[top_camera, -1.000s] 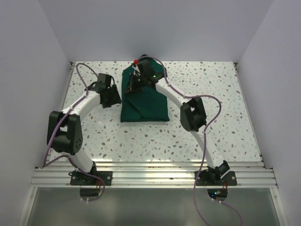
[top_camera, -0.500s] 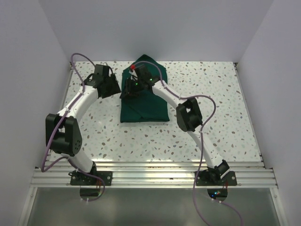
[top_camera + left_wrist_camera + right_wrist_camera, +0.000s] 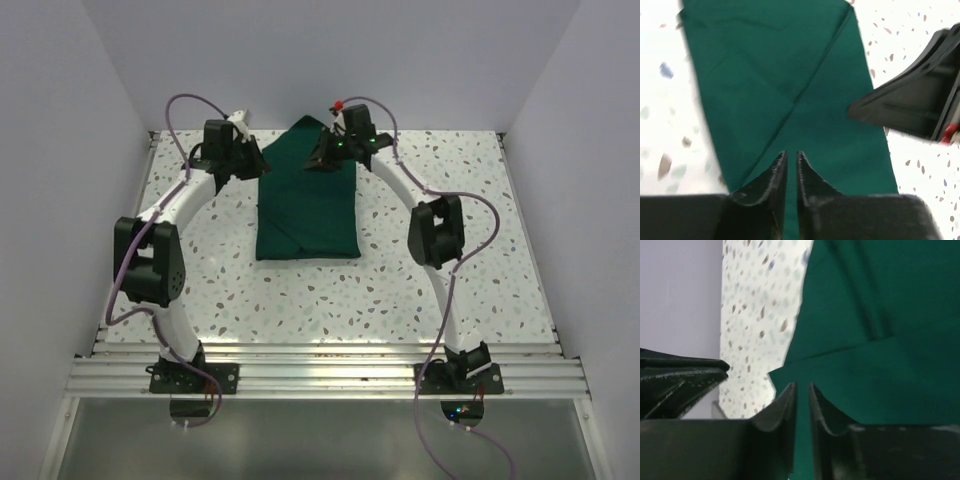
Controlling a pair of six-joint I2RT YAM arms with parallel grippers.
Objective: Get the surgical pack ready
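Two arms: both reach from the near edge to the far end of the counter (image 3: 300,300) and bow toward each other, one on each side of the cloth.
Cloth (image 3: 305,215): dark green and folded into a rectangular bundle. It lies mid-counter with its long side running away from the arm bases.
Folds: a diagonal crease crosses the near part of the cloth, and the left wrist view shows another straight overlapping edge.
Far end of cloth: raised off the counter into a peak near the back wall, spanning the gap between the two tools.
Left tool (image 3: 250,160): at the cloth's far left edge. In its wrist view the fingers (image 3: 775,175) stand nearly together with green fabric visible through the thin slit, but it is empty, held above the cloth.
Right tool (image 3: 322,158): at the far right side of the raised part. Its fingers (image 3: 785,410) are also almost closed, with fabric visible through the slit, but it is empty too, held above the cloth.
Tools to each other: apart, with cloth between them. Each shows as a dark shape at the edge of the other's wrist view.
Counter surface: white with dark speckles.
Cables (image 3: 185,110): purple, looping above both arms.
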